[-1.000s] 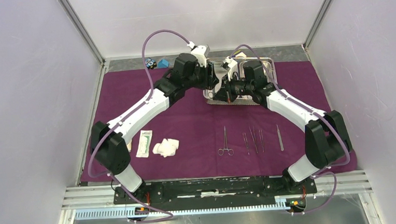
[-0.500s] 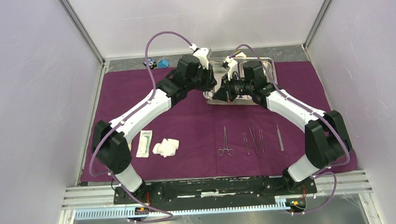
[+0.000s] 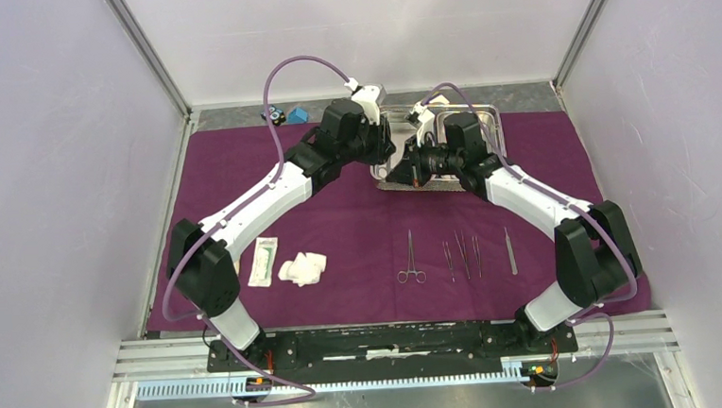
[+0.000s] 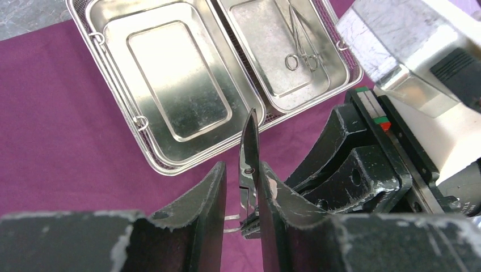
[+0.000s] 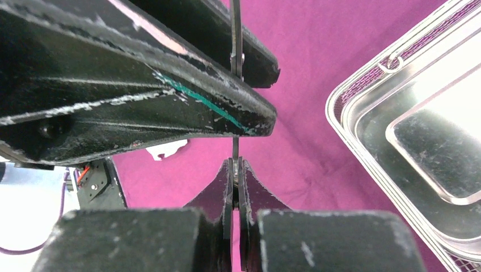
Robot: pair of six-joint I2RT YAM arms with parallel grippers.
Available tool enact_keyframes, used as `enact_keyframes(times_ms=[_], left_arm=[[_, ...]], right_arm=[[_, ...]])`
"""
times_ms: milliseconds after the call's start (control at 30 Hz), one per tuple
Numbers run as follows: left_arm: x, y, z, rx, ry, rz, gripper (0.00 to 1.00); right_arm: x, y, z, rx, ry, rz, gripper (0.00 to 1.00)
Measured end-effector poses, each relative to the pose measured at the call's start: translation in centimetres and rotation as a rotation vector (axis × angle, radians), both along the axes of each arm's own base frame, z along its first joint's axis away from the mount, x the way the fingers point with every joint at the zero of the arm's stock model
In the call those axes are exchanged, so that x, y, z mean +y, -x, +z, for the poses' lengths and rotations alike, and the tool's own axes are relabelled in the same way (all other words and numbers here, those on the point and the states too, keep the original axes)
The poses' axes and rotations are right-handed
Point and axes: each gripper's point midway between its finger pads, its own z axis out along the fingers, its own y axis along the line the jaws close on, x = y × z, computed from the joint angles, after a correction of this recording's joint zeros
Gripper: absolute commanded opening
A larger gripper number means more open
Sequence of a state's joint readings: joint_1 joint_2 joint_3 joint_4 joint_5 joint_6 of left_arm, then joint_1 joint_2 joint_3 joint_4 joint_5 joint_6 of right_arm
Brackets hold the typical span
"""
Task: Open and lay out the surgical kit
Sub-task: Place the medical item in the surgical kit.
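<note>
Nearest, on the spread dark-purple cloth wrap (image 3: pixel 359 232), lie a flat white packet (image 3: pixel 265 261), white gauze wad (image 3: pixel 303 268) and row of slim steel clamps and tweezers (image 3: pixel 462 255). Beyond, the right gripper (image 5: pixel 235 165) pinches slim steel scissors (image 4: pixel 248 147) tight; the left gripper (image 4: pixel 243 168), fingers part-open, flanks them, grip unclear. Farthest, the shiny two-compartment steel tray (image 4: pixel 176 79) holds one ring-handled instrument (image 4: pixel 300 54), likely last.

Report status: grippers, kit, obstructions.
Left gripper part-open at scissors, right gripper shut on them, near tray. One clamp lies in tray. Nothing seen in the way.
</note>
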State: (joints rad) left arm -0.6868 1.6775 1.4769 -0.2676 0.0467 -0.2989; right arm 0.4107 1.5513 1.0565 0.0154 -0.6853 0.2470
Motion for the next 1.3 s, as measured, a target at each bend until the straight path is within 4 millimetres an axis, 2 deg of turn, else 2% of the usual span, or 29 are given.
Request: enact_keyframes(times_ms=[500, 767, 1133, 1300], left_arm=[[-0.35, -0.36, -0.2, -0.008, 0.005, -0.001, 0.27], [-0.08, -0.63, -0.27, -0.013, -0.004, 0.017, 0.38], [0.05, -0.75, -0.27, -0.018, -0.009, 0.03, 0.38], [0.06, -0.77, -0.27, -0.018, -0.009, 0.031, 0.42]], right_arm=[[0.42, 0.63, 0.01, 0.046, -0.045, 0.009, 0.0], [0.43, 0.61, 0.02, 0.044, -0.046, 0.009, 0.0], [0.2, 0.41, 0.04, 0.043, -0.047, 0.003, 0.0], [0.17, 0.38, 0.08, 0.042, -0.048, 0.003, 0.0]])
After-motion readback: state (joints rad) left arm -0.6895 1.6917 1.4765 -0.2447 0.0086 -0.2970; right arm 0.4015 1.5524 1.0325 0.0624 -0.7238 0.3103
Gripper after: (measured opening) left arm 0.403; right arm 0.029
